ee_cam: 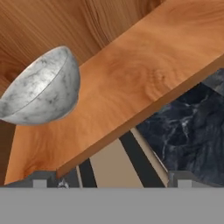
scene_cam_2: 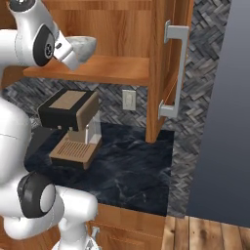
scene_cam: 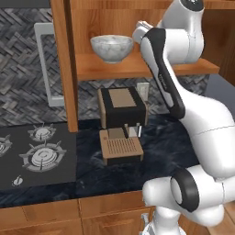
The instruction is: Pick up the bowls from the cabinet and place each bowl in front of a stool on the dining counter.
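Fingertips (ee_cam: 39,183) of the jaws stand far apart at the bottom of the hand view, one at each side, so the jaws are spread wide with nothing between them; they pinch nothing and touch nothing. Just past them runs the front edge of the cabinet shelf (ee_cam: 144,78), slanting across that view.

On that shelf sits the white-grey marbled bowl (scene_cam: 111,47), upright, nearer the shelf's left end in the left base view and set back from its front edge. From the hand it lies off to one side (ee_cam: 41,87), apart from the fingertips, not in line between them. In the right base view the hand partly covers it and only its rim and one side show (scene_cam_2: 85,46).

The jaws (ee_cam: 111,183) are at shelf height, just beside the bowl toward the shelf's right end, at the tip of the white arm (scene_cam: 170,87) that reaches up from the base. The cabinet (scene_cam_2: 158,68) has its doors swung open, a long silver bar handle (scene_cam_2: 177,73) on the right-hand door.

Below the shelf, on the dark marbled desk (scene_cam: 165,151), a black and tan coffee machine (scene_cam: 121,124) stands against the back wall. A gas hob (scene_cam: 39,153) lies at the desk's left end. A wall socket (scene_cam_2: 128,100) is on the backsplash behind the machine.

No brand, label or writing can be read on anything.
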{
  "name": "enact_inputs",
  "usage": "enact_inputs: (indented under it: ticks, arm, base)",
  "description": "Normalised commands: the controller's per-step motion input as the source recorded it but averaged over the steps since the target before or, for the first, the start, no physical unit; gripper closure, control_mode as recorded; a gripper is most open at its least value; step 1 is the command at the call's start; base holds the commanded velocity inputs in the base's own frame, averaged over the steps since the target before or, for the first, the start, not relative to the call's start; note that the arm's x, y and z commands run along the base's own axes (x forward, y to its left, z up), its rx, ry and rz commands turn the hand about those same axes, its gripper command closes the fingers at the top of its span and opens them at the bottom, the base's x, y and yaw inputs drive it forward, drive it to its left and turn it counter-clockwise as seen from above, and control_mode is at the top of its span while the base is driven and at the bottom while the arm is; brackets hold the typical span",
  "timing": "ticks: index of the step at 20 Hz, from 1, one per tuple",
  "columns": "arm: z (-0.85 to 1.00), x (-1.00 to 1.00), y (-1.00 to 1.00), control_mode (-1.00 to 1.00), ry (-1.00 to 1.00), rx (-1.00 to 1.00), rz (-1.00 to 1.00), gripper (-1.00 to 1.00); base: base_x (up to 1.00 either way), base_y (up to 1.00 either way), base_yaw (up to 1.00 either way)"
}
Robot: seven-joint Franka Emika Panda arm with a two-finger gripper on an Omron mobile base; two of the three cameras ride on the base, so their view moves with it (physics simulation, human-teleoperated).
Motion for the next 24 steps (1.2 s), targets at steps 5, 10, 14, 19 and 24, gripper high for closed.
enact_inputs:
  ticks: [5,10,14,19,24]
  arm:
    - [0.0,0.58,0.1,-1.0,-0.03,0.0,-0.07,-1.0]
    - [0.0,0.61,0.09,-1.0,0.01,0.05,-0.05,-1.0]
    - [0.0,0.55,0.06,-1.0,0.06,0.08,-0.04,-1.0]
    - [0.0,0.49,0.1,-1.0,0.09,0.08,-0.02,-1.0]
    - [0.0,0.43,0.24,-1.0,0.06,0.05,0.0,-1.0]
  base:
    - [0.0,0.0,0.0]
    - [0.0,0.0,0.0]
    - [0.0,0.0,0.0]
    - [0.0,0.0,0.0]
    - [0.0,0.0,0.0]
